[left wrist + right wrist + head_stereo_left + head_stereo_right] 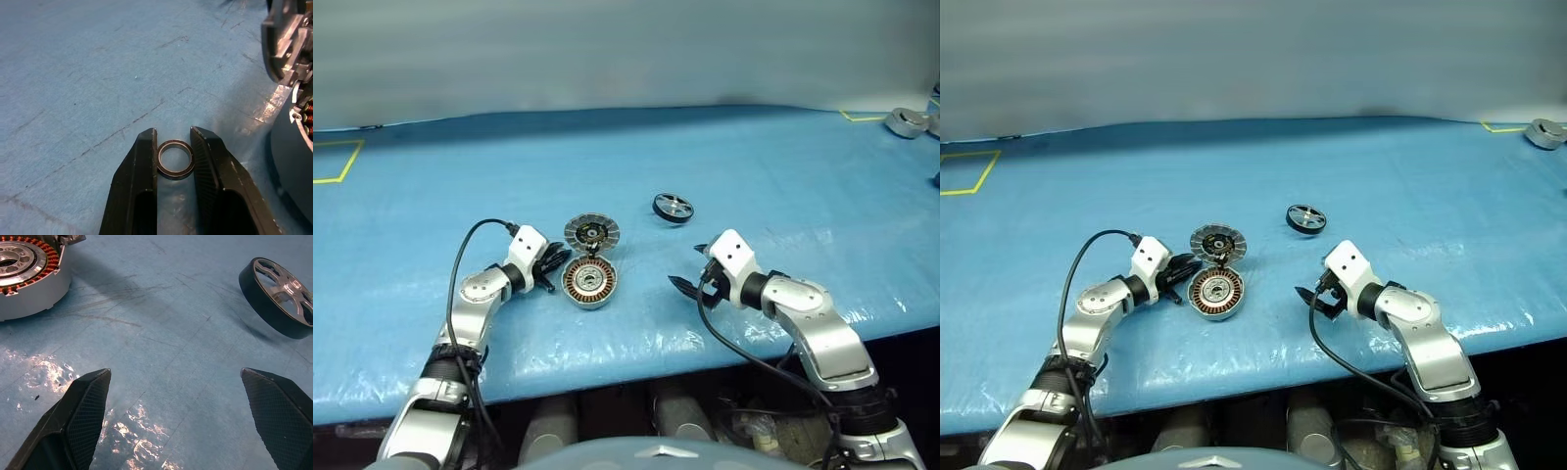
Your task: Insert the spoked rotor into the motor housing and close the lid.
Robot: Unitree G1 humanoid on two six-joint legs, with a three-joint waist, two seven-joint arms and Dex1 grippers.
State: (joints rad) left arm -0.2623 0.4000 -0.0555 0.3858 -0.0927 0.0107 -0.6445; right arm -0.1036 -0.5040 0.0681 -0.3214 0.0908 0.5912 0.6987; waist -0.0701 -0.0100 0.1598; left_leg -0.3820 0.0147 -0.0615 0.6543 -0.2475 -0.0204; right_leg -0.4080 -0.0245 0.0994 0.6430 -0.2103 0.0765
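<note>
The spoked rotor is lying tilted on the blue tabletop, well apart from the motor housing and beyond the right arm's reach line. The housing is sitting open with its copper windings facing up, and the lid is lying just behind it, touching or nearly touching its rim. So the rotor is not yet in the housing, and the lid is not yet on.

Just beside the housing, the left claw is moving low over the tabletop with its fingers drawn in around a small dark ring; they are bracketing it closely, though whether they are truly pinching it cannot be told. The right claw is hovering wide open and empty, pointing across the bare tabletop between housing and rotor.

The step in hand seems to be dealing with this small ring before the rotor goes in. Next, the open right claw would need to reach forward to the rotor, grip its black rim and carry it level over the housing's centre.
</note>
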